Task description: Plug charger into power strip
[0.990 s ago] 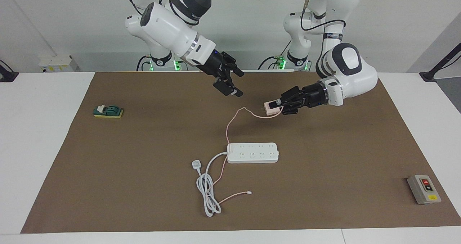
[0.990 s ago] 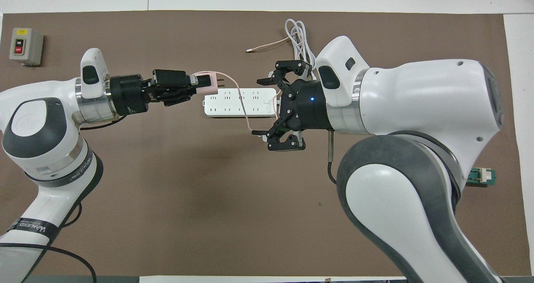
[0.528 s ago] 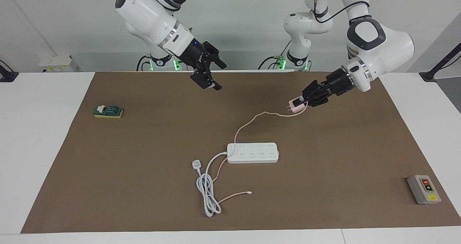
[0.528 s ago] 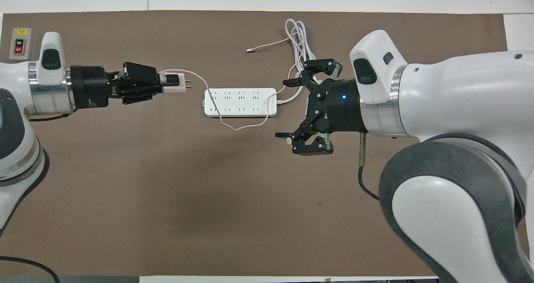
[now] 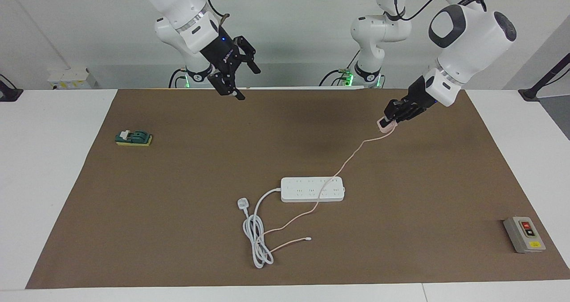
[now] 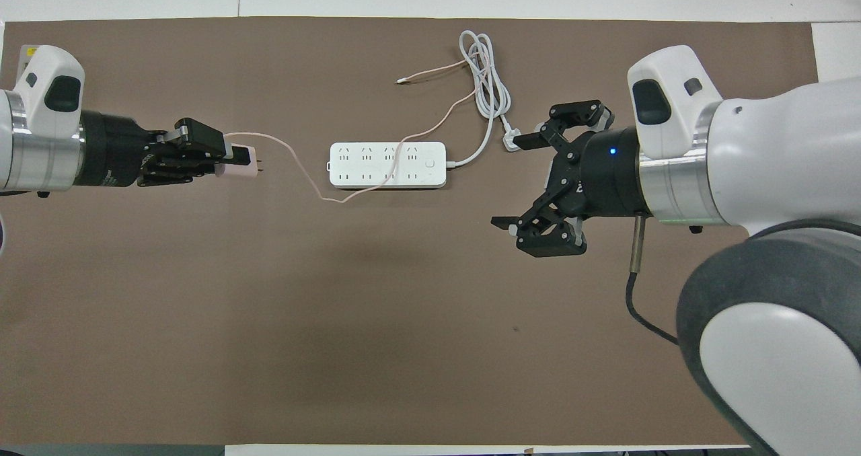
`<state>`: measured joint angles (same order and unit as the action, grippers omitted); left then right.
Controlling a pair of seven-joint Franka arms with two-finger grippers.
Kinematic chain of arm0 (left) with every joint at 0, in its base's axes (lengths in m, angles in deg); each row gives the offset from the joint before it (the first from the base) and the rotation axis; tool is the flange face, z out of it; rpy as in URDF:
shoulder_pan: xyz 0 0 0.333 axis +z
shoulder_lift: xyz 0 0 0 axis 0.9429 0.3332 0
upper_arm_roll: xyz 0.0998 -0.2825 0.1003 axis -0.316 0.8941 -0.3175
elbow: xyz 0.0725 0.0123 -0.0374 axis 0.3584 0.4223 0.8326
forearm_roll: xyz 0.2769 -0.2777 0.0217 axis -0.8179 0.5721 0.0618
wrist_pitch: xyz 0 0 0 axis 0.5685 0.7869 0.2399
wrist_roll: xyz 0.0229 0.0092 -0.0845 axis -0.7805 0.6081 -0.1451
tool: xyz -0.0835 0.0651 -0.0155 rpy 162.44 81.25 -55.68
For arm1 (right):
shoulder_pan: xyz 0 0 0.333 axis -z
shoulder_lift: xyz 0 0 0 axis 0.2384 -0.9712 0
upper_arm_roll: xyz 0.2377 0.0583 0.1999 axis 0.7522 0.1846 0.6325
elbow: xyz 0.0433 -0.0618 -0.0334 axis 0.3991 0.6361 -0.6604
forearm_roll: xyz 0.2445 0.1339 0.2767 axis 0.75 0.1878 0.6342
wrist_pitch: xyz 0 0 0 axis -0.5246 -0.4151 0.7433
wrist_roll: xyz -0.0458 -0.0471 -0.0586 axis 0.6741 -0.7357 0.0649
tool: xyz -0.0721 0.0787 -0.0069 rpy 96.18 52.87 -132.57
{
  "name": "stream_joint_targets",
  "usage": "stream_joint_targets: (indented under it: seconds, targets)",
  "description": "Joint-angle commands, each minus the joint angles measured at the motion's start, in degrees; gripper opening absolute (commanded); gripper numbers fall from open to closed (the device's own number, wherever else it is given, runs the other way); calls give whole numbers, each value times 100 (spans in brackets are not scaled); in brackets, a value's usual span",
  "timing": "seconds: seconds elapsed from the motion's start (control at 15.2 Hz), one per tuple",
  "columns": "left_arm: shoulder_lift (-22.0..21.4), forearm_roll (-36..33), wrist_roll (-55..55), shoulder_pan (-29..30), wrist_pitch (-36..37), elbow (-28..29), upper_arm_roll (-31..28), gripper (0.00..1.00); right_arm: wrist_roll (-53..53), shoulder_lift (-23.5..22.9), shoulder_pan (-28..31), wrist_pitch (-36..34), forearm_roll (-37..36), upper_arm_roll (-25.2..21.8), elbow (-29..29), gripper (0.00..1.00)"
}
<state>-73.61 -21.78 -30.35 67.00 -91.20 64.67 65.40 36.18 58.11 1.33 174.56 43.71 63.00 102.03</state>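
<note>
Left claw clamps the charger; right claw gapes, empty

Both arms have glossy white shells with dark grey to black joint covers and brushed silver rings at the wrists. Each ends in a black two-finger gripper built of open linkages: the right gripper at the right of the overhead frame, the left gripper at its left. A blue indicator light shows on the right wrist. Black cables run along the upper links. Green lights glow at the arm bases, top centre of the facing frame.
</note>
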Motion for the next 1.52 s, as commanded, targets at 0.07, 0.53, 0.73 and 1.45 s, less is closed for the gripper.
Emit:
stream_joint_targets:
  seconds: [0.07, 0.53, 0.73, 1.45]
  targets:
    - [-69, -484, -198, -7, 342, -23, -21, 0, -560, 13, 481, -259, -347, 42, 8, 100]
    - [-121, -1197, -1249, -85, 35, 64, 23, 0, -1255, 13, 1281, -584, -821, 42, 8, 100]
    - [-69, -1188, -3398, -191, -201, 3, 23, 0, -1571, 22, 1466, -760, -901, 42, 8, 100]
    - [-148, -1960, -2452, 703, 185, -84, -56, 0, -3443, 57, 1721, -1156, -1664, 42, 8, 100]
